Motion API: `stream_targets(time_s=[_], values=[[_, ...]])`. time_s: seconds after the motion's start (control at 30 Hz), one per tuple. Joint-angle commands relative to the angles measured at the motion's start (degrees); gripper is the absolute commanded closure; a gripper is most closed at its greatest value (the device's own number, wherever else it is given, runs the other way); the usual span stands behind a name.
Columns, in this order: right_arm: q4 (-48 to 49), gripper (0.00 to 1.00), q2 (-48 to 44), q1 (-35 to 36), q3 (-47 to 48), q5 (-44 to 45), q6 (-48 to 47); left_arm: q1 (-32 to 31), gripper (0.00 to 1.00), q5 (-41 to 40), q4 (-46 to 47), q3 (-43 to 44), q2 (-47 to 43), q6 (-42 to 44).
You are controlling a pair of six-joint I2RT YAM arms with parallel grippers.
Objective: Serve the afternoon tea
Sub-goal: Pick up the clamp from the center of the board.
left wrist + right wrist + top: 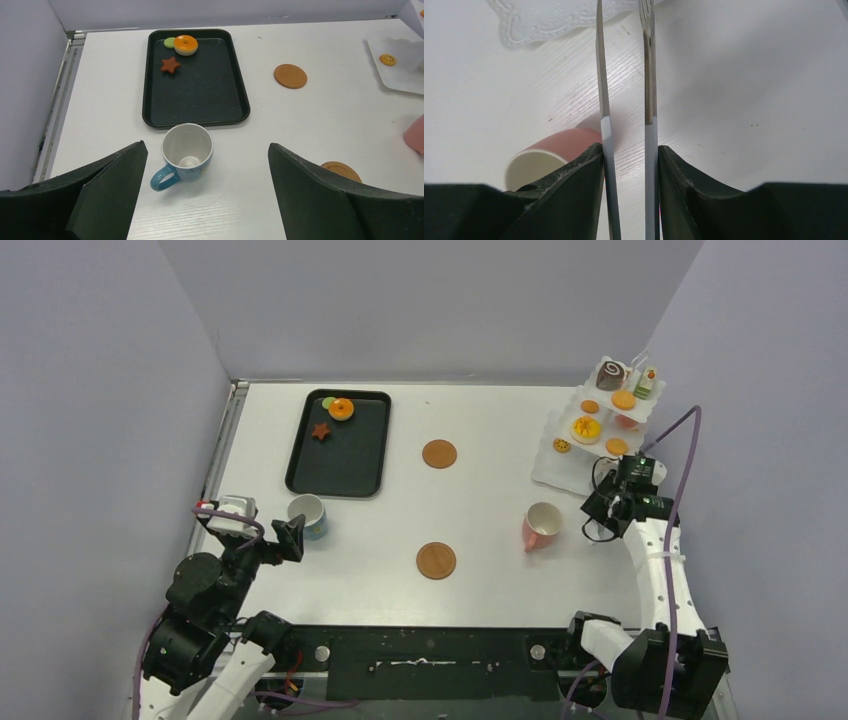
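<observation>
Now left end effector point(293, 538) wide open beside blue cup point(187, 152); right end effector point(628, 147) clamped on tongs point(650, 75)

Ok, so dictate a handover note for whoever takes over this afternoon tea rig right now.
Left gripper: open, blue cup just ahead of its fingers, untouched.
Right gripper: fingers shut on the metal tongs; pink cup alongside.
Black tray: orange tart, green disc, star cookie.
Tiered stand: other pastries.
Done, apparently: most pastries plated.
Left, likely: the tray's three pastries; cups onto the far coaster and near coaster, both bare.
</observation>
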Motion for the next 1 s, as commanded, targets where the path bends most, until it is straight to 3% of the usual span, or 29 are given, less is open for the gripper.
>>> stream_targets(time_s=[0.0,0.3,0.57,0.97], values=[[-2.5,0.61,-3.4,0.7,4.7,-6.0,1.9,-0.6,0.10,0.2,3.2,0.3,-0.3,0.1],[-4.4,0.61,-5.0,10.3,11.9,-7.1,3.8,-0.8,0.10,0.0,3.1,0.4,-0.1,0.1],[1.5,0.61,-2.2,20.2,14.2,-8.7,-1.5,-0.7,0.10,-0.6,2.9,0.4,0.0,0.3],[7.2,0.61,16.7,42.8,20.9,10.5,-7.3,-0.4,0.10,-1.3,2.7,0.4,0.3,0.3]])
